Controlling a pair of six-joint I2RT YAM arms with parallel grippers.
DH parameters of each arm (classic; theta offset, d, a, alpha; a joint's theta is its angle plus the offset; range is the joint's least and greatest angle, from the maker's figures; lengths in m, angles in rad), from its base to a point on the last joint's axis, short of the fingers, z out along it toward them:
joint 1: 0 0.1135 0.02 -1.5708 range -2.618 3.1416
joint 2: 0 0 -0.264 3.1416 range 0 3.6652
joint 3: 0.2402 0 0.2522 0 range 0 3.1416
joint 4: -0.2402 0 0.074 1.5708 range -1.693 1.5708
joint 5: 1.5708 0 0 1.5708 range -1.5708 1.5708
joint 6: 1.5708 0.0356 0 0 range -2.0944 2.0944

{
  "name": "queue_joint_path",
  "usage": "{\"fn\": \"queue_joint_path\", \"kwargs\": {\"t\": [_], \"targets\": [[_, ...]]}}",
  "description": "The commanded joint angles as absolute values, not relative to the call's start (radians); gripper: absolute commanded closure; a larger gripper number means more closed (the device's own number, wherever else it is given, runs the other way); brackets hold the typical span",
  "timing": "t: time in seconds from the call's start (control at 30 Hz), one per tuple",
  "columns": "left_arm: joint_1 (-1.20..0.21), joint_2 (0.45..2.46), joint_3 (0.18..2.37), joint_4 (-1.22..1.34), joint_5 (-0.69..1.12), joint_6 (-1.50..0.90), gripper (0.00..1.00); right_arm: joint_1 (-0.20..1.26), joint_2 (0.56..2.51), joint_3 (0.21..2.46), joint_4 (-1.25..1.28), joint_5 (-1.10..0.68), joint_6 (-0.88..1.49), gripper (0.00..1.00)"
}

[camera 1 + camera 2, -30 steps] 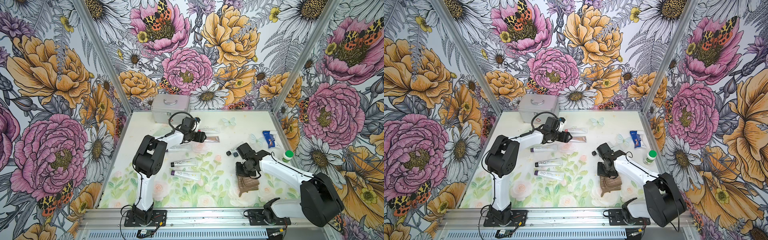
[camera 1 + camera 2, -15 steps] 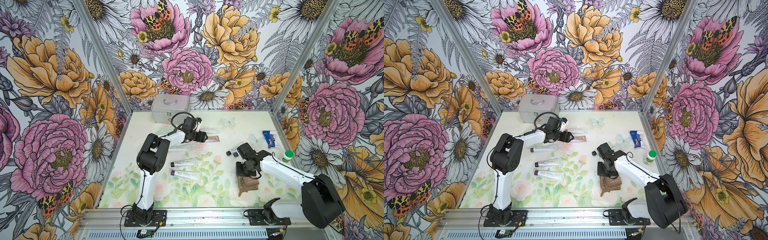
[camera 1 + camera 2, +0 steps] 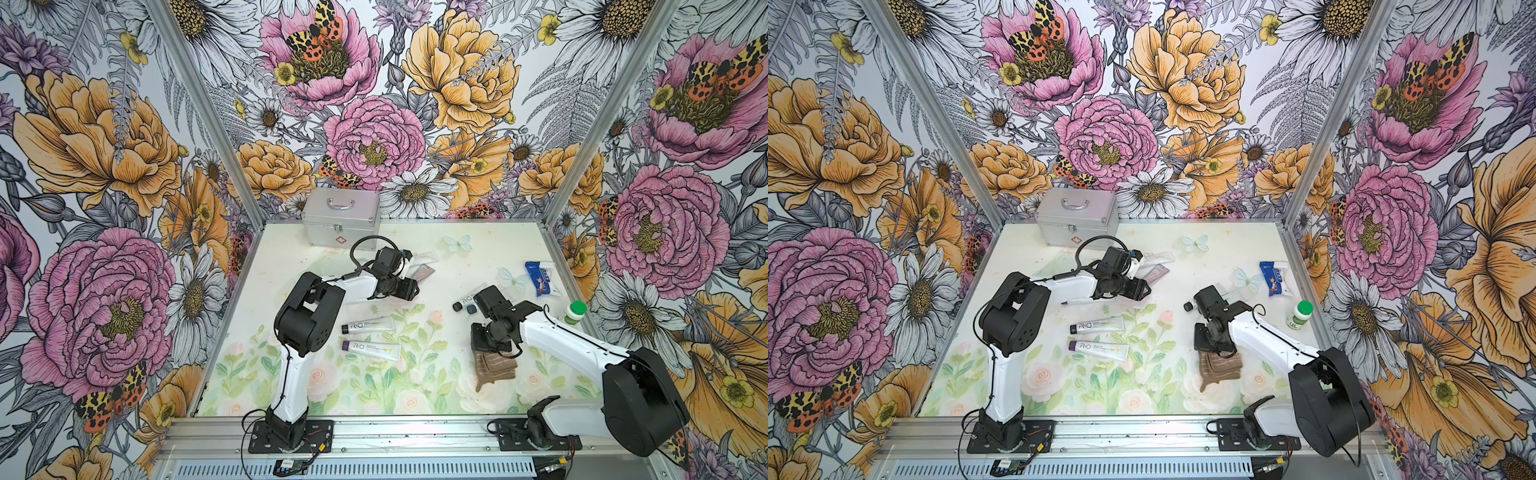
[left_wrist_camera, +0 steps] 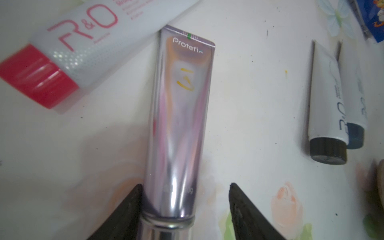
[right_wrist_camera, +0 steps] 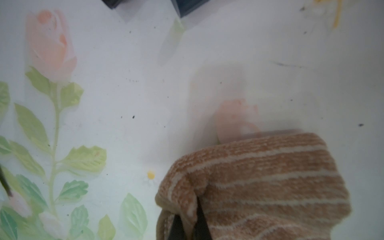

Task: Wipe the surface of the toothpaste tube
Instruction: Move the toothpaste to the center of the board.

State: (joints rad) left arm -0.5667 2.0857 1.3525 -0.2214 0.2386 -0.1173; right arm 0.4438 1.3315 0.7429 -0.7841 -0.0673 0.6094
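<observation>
A shiny silver-lilac toothpaste tube (image 4: 180, 124) marked "Protefix" lies on the table, with yellow smears (image 4: 186, 83) on its upper face. In both top views it shows at the back centre (image 3: 423, 272) (image 3: 1156, 272). My left gripper (image 4: 185, 186) is open and straddles its cap end. One finger (image 4: 128, 207) touches the tube. The other finger (image 4: 245, 207) stands apart from it. My right gripper (image 5: 188, 216) is shut on a brown striped towel (image 5: 259, 176), which hangs down to the table at the front right (image 3: 496, 368).
A white tube with a red cap (image 4: 83, 41) lies against the toothpaste tube's far end. Two dark-capped tubes (image 4: 328, 124) lie to one side. Two more white tubes (image 3: 368, 324) (image 3: 372, 349) lie mid-table. A silver case (image 3: 340, 218), blue packet (image 3: 540, 278) and green-capped bottle (image 3: 575, 311) line the back and right.
My left gripper has moved a little to the front and right, the toothpaste tube has turned aslant, and the left arm's elbow has shifted a little to the right. The right arm and the towel have stayed still.
</observation>
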Motion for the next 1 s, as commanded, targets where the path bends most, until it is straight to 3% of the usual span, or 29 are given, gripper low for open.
{"fn": "queue_joint_path", "kwargs": {"t": [0.0,0.27,0.43,0.67,0.97], "targets": [[-0.585,2.049,1.322,-0.230,0.135,-0.097,0.41,0.453,1.341,0.740,-0.759,-0.075,0.600,1.00],[-0.610,2.058,1.315,-0.231,0.061,-0.091,0.55,0.455,1.350,0.738,-0.756,-0.077,0.600,1.00],[-0.619,2.043,1.287,-0.210,0.071,-0.089,0.68,0.457,1.346,0.745,-0.759,-0.079,0.600,1.00],[-0.661,1.910,1.123,-0.127,0.116,-0.127,0.70,0.456,1.354,0.766,-0.759,-0.090,0.595,1.00],[-0.865,1.702,0.938,-0.125,0.071,-0.152,0.70,0.456,1.378,0.798,-0.759,-0.114,0.571,1.00]]}}
